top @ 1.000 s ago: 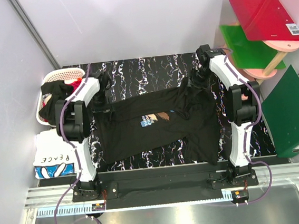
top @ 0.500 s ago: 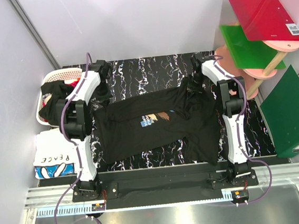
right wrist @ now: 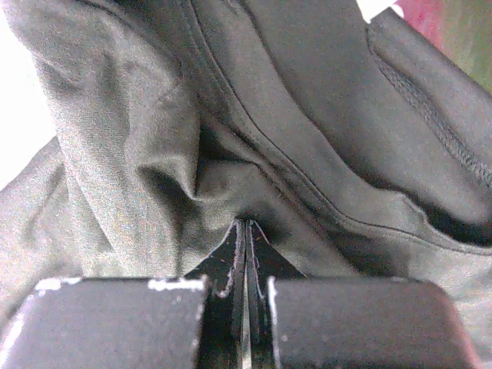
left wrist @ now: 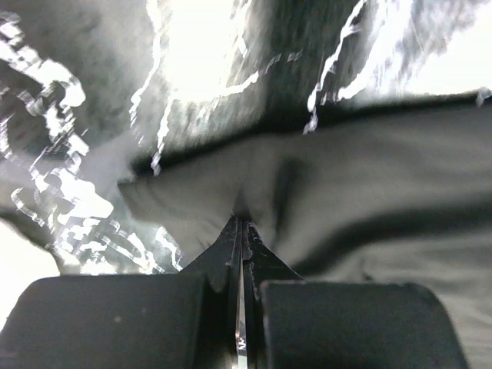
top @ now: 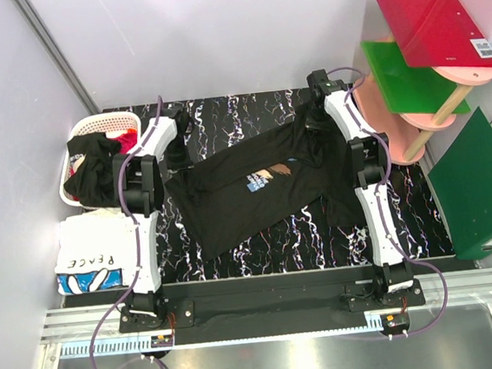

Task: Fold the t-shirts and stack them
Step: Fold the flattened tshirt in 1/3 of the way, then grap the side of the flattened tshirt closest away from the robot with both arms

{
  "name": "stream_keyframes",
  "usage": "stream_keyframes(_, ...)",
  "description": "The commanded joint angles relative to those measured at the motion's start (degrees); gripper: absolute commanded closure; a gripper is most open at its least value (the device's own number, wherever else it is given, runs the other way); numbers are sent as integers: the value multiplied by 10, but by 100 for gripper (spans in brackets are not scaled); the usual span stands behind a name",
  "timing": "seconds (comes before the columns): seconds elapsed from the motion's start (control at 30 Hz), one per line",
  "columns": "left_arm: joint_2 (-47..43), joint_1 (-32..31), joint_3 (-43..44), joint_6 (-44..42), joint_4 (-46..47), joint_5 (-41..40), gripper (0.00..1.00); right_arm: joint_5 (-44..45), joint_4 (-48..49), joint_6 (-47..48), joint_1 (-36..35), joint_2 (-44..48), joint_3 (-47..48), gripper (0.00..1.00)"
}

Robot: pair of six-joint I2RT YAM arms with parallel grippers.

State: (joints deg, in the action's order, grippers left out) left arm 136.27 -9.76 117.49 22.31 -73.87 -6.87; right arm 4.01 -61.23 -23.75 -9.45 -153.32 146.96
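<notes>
A black t-shirt (top: 231, 205) with a small blue, white and tan chest print lies spread aslant on the black marbled table (top: 239, 111). My left gripper (top: 174, 161) is shut on its left edge; the left wrist view shows the closed tips (left wrist: 242, 219) pinching a fold of the cloth (left wrist: 369, 177). At the shirt's far right, my right gripper (top: 315, 127) is shut on bunched fabric, tips (right wrist: 246, 223) buried in cloth (right wrist: 307, 115) near a seam. A folded white "PEACE" t-shirt (top: 88, 262) lies at the left. Black (top: 92, 169) and red (top: 126, 141) t-shirts sit in the basket.
A white slatted basket (top: 101, 123) stands at the table's far left corner. Red (top: 435, 25) and green (top: 410, 77) folders rest on a pink stand to the right. A dark green binder (top: 481, 184) leans by the table's right edge.
Both grippers closed on the black t-shirt and drew it away from the arm bases, toward the far side. The shirt now lies more aslant and farther back.
</notes>
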Motion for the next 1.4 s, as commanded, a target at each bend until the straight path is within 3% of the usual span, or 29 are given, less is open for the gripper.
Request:
stream_keyframes(0.0,27,-2,34,10,-24,15,100,36,-9,-18,-3,-27,53,100)
stream_keyframes(0.13,64,-1,63,22,-38,-1,100,10,-6,2,-3,26,20,87)
stream_keyframes(0.23,85,-1,109,35,-42,-20,100,11,11,25,-3,106,-36,85)
stream_keyframes(0.37,128,5,209,55,-61,-38,100,-4,20,29,3,221,-102,74)
stream_keyframes(0.47,133,11,238,62,-45,-57,100,-10,23,28,4,282,-155,37)
stream_keyframes(0.5,132,13,242,63,-37,-66,100,-14,24,27,4,296,-168,12)
stream_keyframes(0.57,128,18,247,64,-9,-65,100,-27,25,33,4,329,-203,0)
stream_keyframes(0.8,83,38,242,68,53,-64,100,-33,28,40,20,396,-315,0)
stream_keyframes(0.97,-43,37,165,40,96,-28,100,-57,31,20,66,462,-423,0)
stream_keyframes(1.0,-65,35,138,36,96,-24,96,-74,31,10,77,474,-457,0)
stream_keyframes(1.03,-114,28,122,28,98,-19,83,-84,32,6,91,496,-474,0)
stream_keyframes(1.07,-143,23,99,22,107,-19,45,-94,33,4,91,506,-491,0)
stream_keyframes(1.13,-231,6,14,15,119,-6,3,-109,33,-4,117,542,-542,0)
stream_keyframes(1.37,-470,-22,-371,99,174,99,1,-160,34,-36,142,674,-715,0)
